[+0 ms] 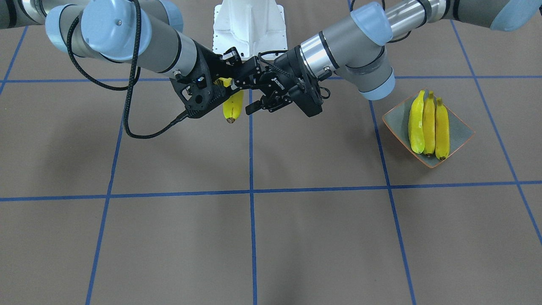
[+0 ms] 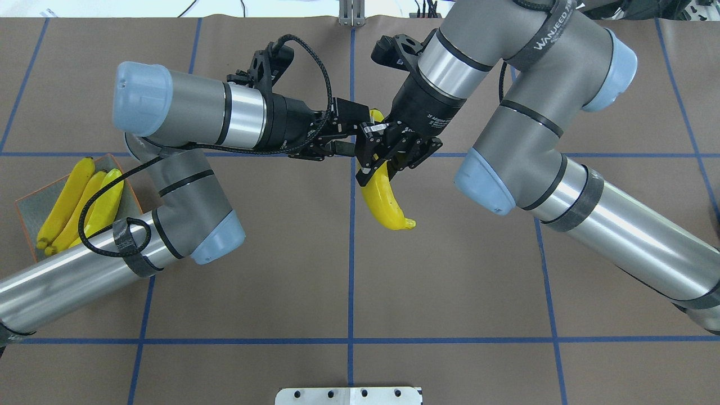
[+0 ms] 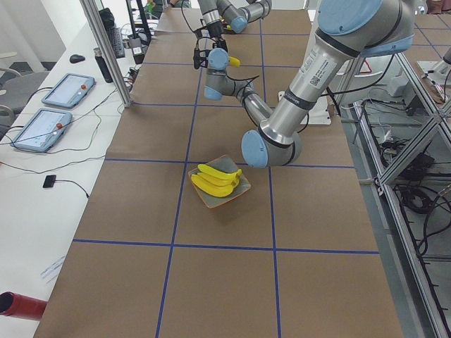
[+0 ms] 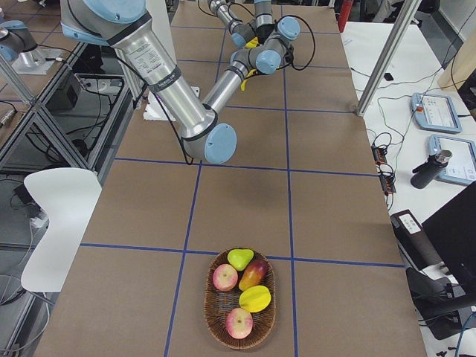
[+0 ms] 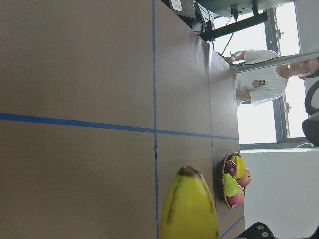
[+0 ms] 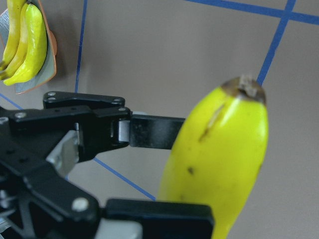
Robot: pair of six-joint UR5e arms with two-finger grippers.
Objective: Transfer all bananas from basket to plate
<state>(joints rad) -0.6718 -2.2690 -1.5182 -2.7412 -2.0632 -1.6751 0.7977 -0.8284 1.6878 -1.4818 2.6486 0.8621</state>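
Front-facing view: the right hand (image 1: 223, 87) was clamped on the last banana (image 1: 233, 106), hanging it above the tabletop (image 1: 296, 237). The left hand (image 1: 250, 98), spread apart, reached in beside it. Three bananas (image 1: 429, 125) lay side by side on the plate (image 1: 461, 131).

Overhead: a mid-air hand-over, apparently.

Right-end view: the basket (image 4: 210, 312) held other fruit and no banana.

Right wrist: one left finger (image 6: 154, 132) sat just beside the peel.

Next, probably: left closes, right releases, left carries the banana plateward.
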